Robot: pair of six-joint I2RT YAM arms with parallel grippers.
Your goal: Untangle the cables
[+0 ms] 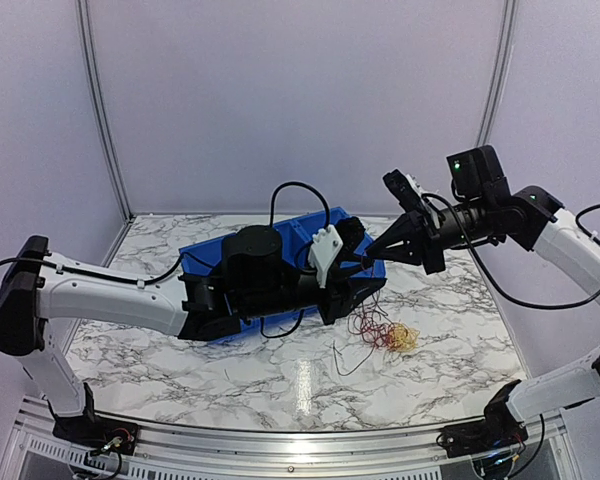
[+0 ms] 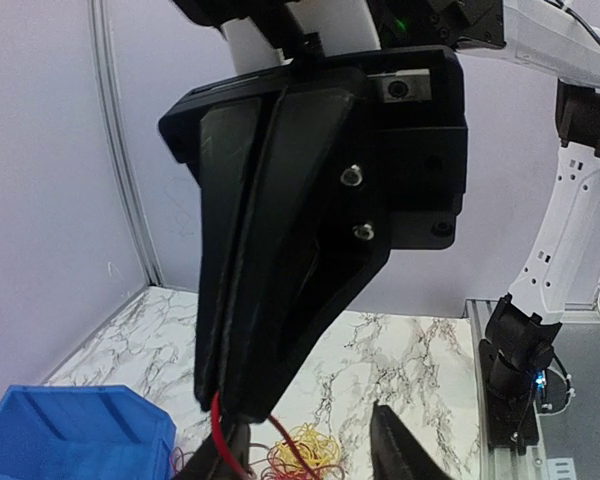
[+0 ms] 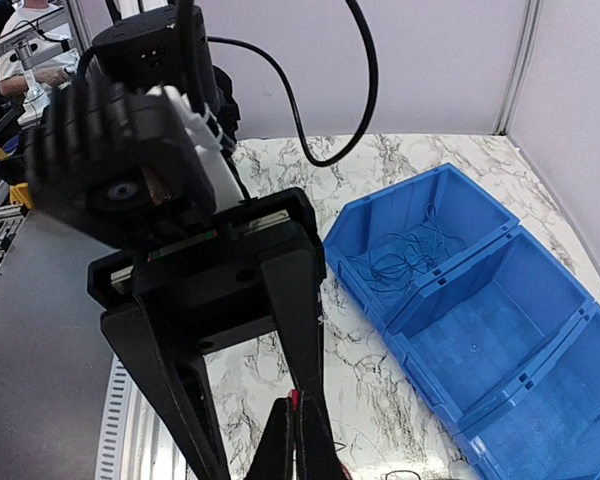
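A tangle of red cables [image 1: 368, 325] and yellow cables [image 1: 402, 338] lies on the marble right of centre, with one dark strand [image 1: 345, 358] beside it. My right gripper [image 1: 372, 252] hangs above the tangle, shut on a red cable [image 3: 296, 398] that runs down from its tip [image 2: 223, 435] toward the yellow bundle [image 2: 305, 448]. My left gripper [image 1: 358, 278] stands open. Its fingers [image 3: 295, 310] straddle the right gripper's tip, one finger close against it and the other well apart. Dark blue cables [image 3: 405, 255] lie in the blue bin's far compartment.
A blue three-compartment bin [image 1: 212, 250] stands at the back centre, partly under my left arm. Thick black arm cables loop above it. The booth's walls close in the table on three sides, and a metal rail runs along the near edge.
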